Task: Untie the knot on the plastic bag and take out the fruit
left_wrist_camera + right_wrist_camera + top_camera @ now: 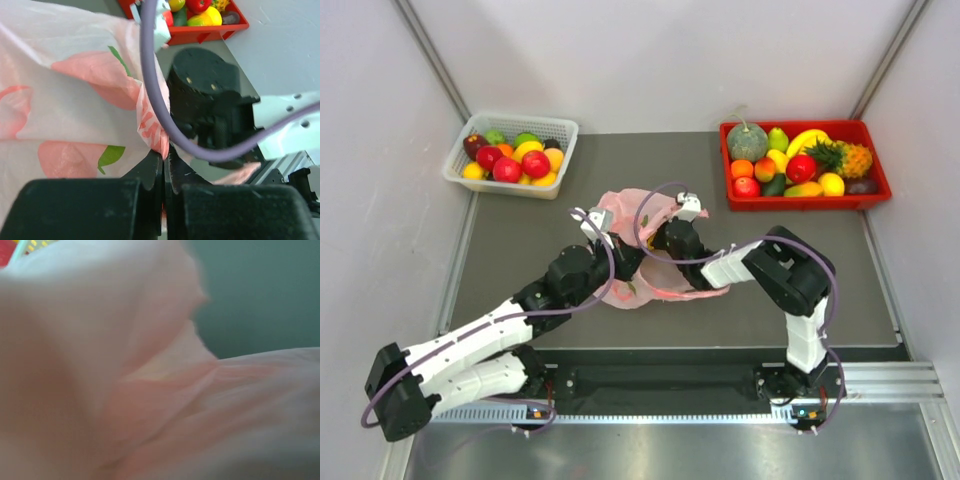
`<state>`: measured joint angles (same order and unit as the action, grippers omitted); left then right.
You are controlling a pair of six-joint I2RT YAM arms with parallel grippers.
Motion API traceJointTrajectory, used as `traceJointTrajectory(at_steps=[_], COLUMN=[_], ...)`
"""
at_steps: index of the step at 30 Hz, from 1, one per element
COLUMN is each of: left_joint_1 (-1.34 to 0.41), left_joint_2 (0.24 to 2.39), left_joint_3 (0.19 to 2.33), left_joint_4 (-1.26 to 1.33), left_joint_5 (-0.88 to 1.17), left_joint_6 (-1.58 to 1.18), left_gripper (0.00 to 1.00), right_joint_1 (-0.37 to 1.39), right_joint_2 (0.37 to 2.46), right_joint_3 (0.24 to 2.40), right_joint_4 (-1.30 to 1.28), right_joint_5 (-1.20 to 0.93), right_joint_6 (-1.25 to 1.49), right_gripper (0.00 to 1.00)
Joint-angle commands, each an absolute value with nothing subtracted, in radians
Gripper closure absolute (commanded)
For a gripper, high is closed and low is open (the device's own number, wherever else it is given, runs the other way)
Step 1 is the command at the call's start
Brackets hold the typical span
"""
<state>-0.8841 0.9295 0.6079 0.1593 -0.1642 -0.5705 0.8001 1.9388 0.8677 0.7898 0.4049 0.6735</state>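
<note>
The pink plastic bag (623, 204) lies crumpled at the table's middle, with both grippers pressed into it. My left gripper (624, 258) is shut on a twisted pink strip (159, 135) at the edge of the bag (75, 95), the strip pinched between its tips (167, 152). My right gripper (658, 255) reaches into the bag from the right. Its wrist view is filled with blurred pink plastic (160, 400), so its fingers are hidden. I cannot pick out the knot as such. A bit of yellow fruit shows inside the bag.
A white basket (457, 170) of mixed fruit stands at the back left. A red tray (876, 196) of fruit stands at the back right, its corner (210, 33) also in the left wrist view. The right arm's black wrist (210, 105) and a purple cable (149, 75) crowd the left gripper.
</note>
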Motion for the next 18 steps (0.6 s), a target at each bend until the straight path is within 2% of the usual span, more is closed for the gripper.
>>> traceJointTrajectory(at_steps=[1, 2, 4, 5, 8, 11, 18], left_joint_1=[-0.887, -0.887, -0.887, -0.888, -0.887, -0.887, -0.887], left_joint_2=[0.893, 0.878, 0.862, 0.841, 0.783, 0.715, 0.606], left_joint_3=[0.631, 0.623, 0.592, 0.583, 0.532, 0.483, 0.387], left_joint_4=[0.147, 0.144, 0.137, 0.129, 0.081, 0.013, -0.071], left_joint_5=[-0.133, -0.135, -0.147, -0.150, -0.175, -0.236, -0.313], left_joint_6=[-0.578, -0.581, -0.584, -0.589, -0.598, -0.615, -0.658], left_gripper=[1.00, 1.00, 1.00, 1.00, 1.00, 1.00, 1.00], right_joint_1=[0.770, 0.772, 0.770, 0.769, 0.765, 0.750, 0.733], right_joint_2=[1.980, 1.982, 1.968, 1.956, 1.872, 1.752, 1.476], right_joint_3=[0.965, 0.971, 0.960, 0.933, 0.832, 0.715, 0.545], right_joint_4=[0.743, 0.736, 0.732, 0.735, 0.752, 0.768, 0.683], right_joint_5=[0.289, 0.278, 0.255, 0.250, 0.265, 0.261, 0.117], right_joint_6=[0.693, 0.687, 0.683, 0.680, 0.661, 0.641, 0.577], right_gripper=[0.33, 0.46, 0.60, 0.75, 0.94, 1.00, 1.00])
